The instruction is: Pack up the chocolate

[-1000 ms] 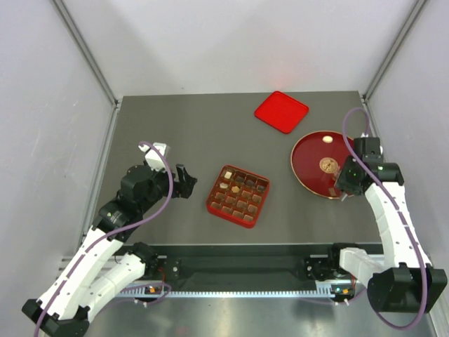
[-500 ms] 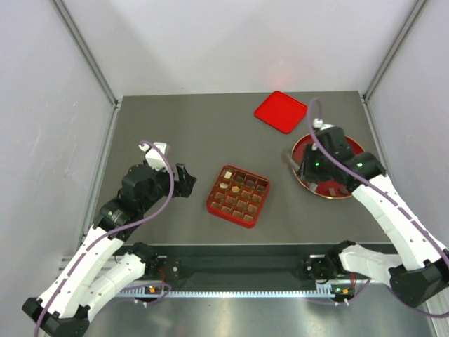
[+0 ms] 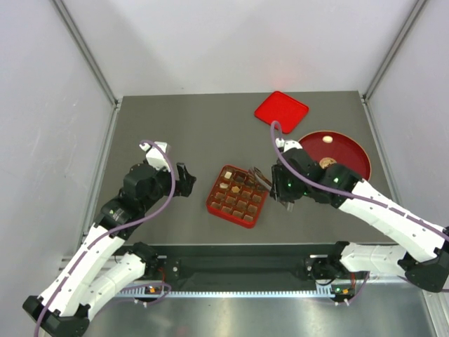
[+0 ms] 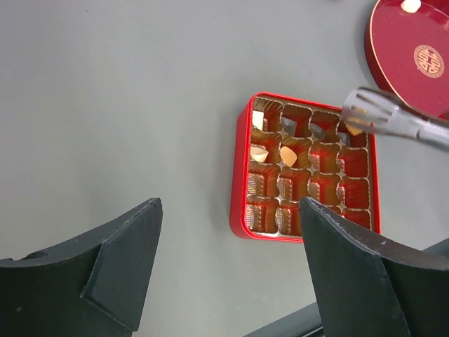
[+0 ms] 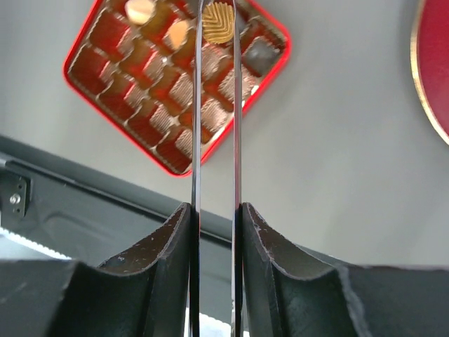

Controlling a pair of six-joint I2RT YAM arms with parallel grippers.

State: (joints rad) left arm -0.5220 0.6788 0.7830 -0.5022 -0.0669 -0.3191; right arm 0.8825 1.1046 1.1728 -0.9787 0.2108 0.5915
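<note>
Between my right pincer's (image 3: 257,173) thin blades, the tan ridged chocolate piece (image 5: 218,21) was cut by the top edge; right of them, the round dark-red plate (image 5: 438,70) showed only a sliver of rim.

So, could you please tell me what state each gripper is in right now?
Left gripper: open, holding nothing.
Right gripper: closed on metal tweezers, whose tips pinch a tan chocolate piece.

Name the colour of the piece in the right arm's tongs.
Golden tan, finely ridged: the chocolate piece in the tongs shows best in the right wrist view.
</note>
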